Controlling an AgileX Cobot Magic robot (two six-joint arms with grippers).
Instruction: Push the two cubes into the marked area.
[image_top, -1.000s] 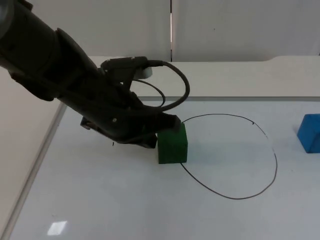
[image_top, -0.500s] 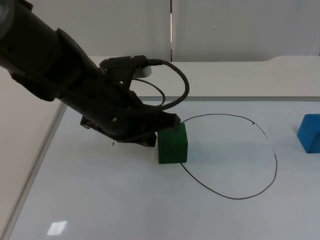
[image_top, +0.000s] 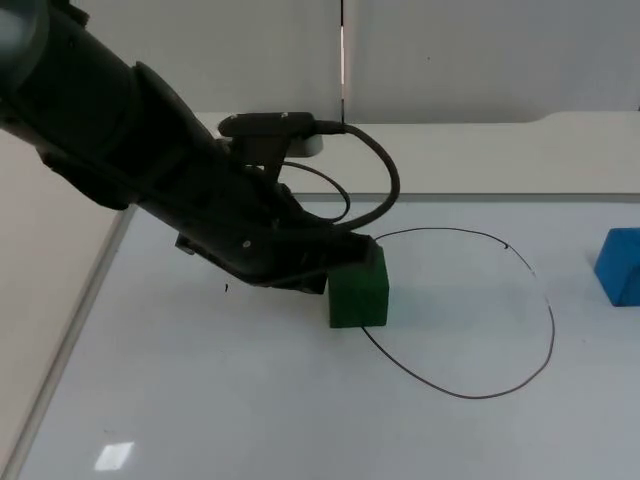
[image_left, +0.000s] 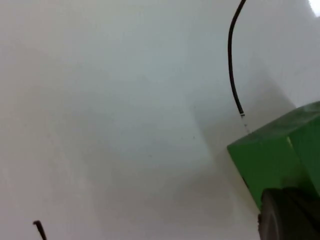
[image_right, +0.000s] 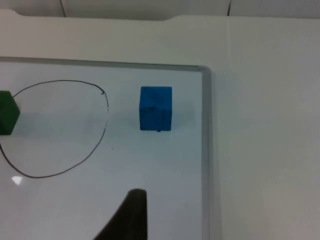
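Note:
A green cube (image_top: 358, 291) sits on the white board, right at the left edge of the marked area, a loop drawn in black line (image_top: 551, 318). My left gripper (image_top: 345, 262) is low on the board, against the cube's left side; the left wrist view has the green cube (image_left: 276, 155) close before the gripper (image_left: 287, 216), beside the black line (image_left: 230, 55). A blue cube (image_top: 620, 265) stands outside the loop at the far right. The right arm waits, its gripper (image_right: 131, 210) well short of the blue cube (image_right: 155, 108); the green cube (image_right: 7, 112) and the loop (image_right: 106, 120) lie beyond.
The white board has a raised grey frame (image_top: 90, 300) on its left and another frame edge (image_right: 205, 150) just right of the blue cube. The table's back strip (image_top: 480, 155) runs up to the grey partition wall.
My left arm has moved a little to the right, sliding the green cube with it toward the loop. The blue cube has not moved.

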